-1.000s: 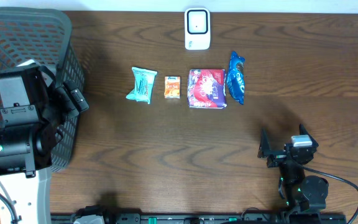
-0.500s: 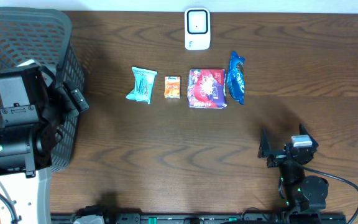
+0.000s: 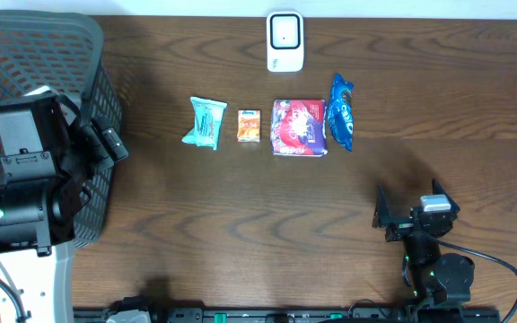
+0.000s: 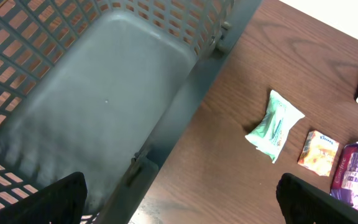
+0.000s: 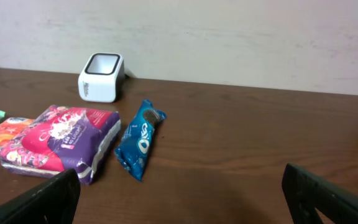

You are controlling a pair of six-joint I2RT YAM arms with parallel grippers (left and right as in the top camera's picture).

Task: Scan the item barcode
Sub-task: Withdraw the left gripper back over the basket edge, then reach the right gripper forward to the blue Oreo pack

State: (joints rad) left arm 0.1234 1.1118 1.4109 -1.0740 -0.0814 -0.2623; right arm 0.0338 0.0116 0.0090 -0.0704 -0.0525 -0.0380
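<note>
**Grey basket on a dark wooden table, pale wall behind**

A grey plastic basket (image 3: 56,31) stands at the far left corner of the table (image 3: 240,215). Its walls are an open lattice of small rectangular holes, and its rim is a solid band. In the left wrist view the basket (image 4: 166,18) is seen from above and inside. There its floor is a smooth, solid grey panel with rounded corners, and warm brown shows through the holes of the walls. The table (image 4: 222,155) is dark brown wood with a bold, wavy grain running along its length. In the right wrist view a plain off-white wall (image 5: 241,37) rises directly behind the far edge of the table (image 5: 241,143). A black rail (image 3: 267,315) runs along the table's near edge in the overhead view.
</note>
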